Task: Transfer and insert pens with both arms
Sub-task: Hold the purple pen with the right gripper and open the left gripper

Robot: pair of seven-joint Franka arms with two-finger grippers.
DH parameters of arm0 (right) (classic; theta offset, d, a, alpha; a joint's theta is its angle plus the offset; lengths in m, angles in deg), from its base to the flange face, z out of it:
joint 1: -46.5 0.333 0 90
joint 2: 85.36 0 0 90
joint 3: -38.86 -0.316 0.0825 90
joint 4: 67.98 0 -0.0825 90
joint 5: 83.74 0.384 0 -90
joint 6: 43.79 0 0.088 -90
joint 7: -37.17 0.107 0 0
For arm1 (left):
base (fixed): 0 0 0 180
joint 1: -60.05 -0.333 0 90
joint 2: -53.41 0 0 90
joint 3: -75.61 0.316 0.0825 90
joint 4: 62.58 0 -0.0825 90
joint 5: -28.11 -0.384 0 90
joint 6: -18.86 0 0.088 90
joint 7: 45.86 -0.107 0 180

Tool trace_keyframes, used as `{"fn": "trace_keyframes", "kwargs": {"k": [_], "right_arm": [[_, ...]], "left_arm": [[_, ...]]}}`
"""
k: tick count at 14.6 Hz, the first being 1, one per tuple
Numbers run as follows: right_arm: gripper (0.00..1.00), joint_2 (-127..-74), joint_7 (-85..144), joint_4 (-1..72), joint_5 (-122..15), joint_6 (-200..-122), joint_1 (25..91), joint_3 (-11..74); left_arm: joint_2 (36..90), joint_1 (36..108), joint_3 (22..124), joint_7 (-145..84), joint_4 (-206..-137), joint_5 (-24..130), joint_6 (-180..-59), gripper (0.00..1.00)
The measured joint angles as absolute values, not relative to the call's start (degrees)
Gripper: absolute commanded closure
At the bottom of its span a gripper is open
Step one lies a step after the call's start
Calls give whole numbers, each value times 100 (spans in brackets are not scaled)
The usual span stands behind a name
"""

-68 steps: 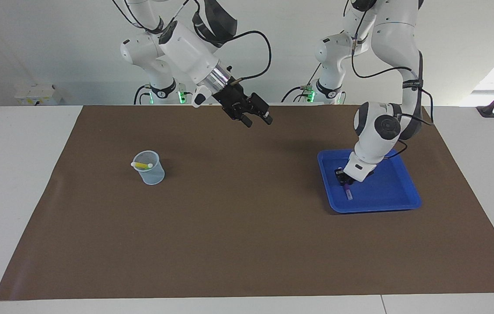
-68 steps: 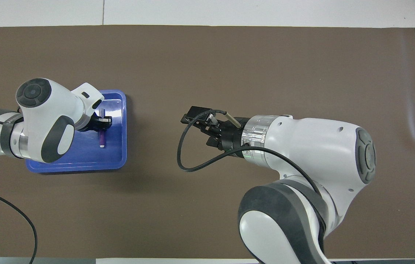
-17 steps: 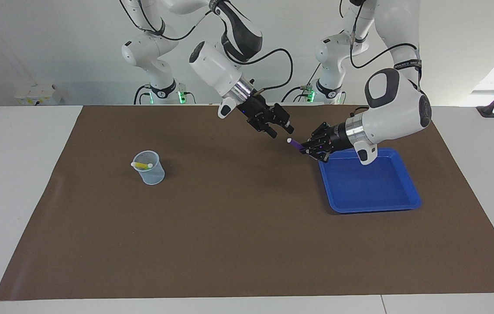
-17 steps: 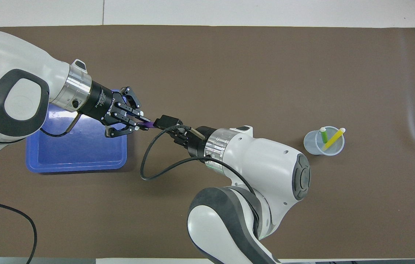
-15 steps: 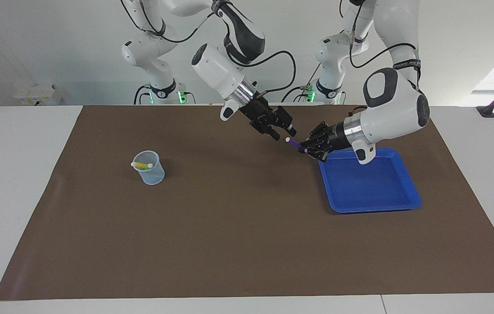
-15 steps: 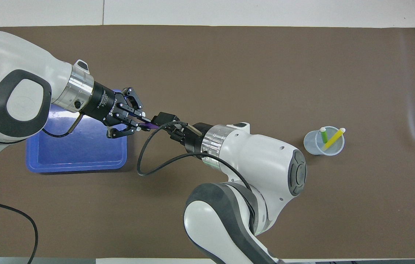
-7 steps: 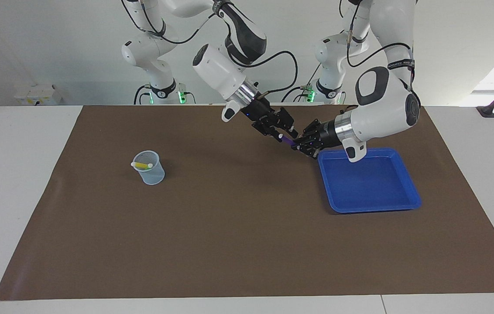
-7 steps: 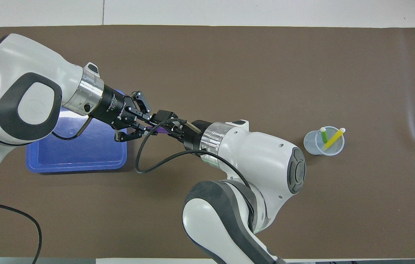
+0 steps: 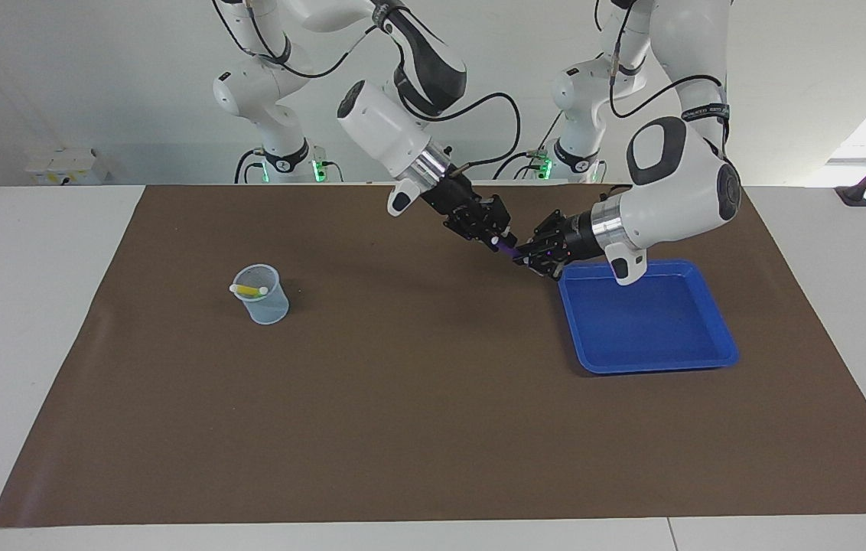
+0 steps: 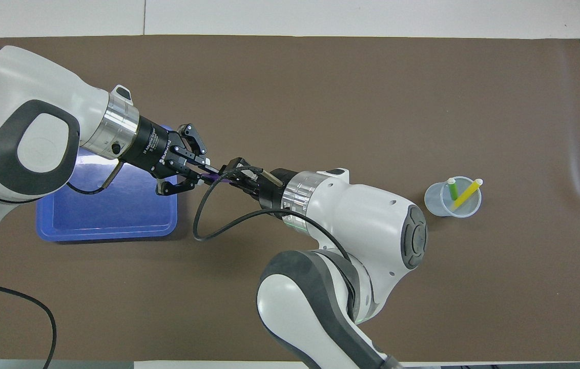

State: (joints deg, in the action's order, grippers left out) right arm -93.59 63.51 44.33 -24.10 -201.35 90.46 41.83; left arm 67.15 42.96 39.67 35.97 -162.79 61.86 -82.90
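The purple pen (image 9: 507,250) is now being closed on by the right gripper (image 9: 496,239), which was open a second ago; the left gripper (image 9: 526,253) remains shut on it — handover underway.

Matt brown paper-like mat (image 9: 402,428) on a smooth white tabletop (image 9: 27,321). Glossy blue plastic tray (image 9: 716,337); translucent pale-blue plastic cup (image 10: 436,200). Glossy white plastic arm shells (image 10: 372,220), brushed silver metal wrist rings (image 10: 297,197), matt black cable (image 10: 218,230).

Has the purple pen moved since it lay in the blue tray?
Yes. The slim purple marker pen is now off the blue plastic tray, in the air beside its corner, toward the clear cup.
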Motion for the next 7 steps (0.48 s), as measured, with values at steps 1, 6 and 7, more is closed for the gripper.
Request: {"fn": "trace_keyframes", "kwargs": {"k": [1,6,7], "right_arm": [[100,-9359,6350,4433,-2410,-20134,9045,4182],[100,-9359,6349,4432,-2410,-20131,9041,4182],[100,-9358,6346,4432,-2410,-20125,9037,4183]], "left_arm": [[6712,4297,3968,3597,-16281,6186,-8291,100],[6711,4299,3967,3597,-16281,6187,-8299,5],[6711,4302,3967,3597,-16281,6186,-8308,0]]}}
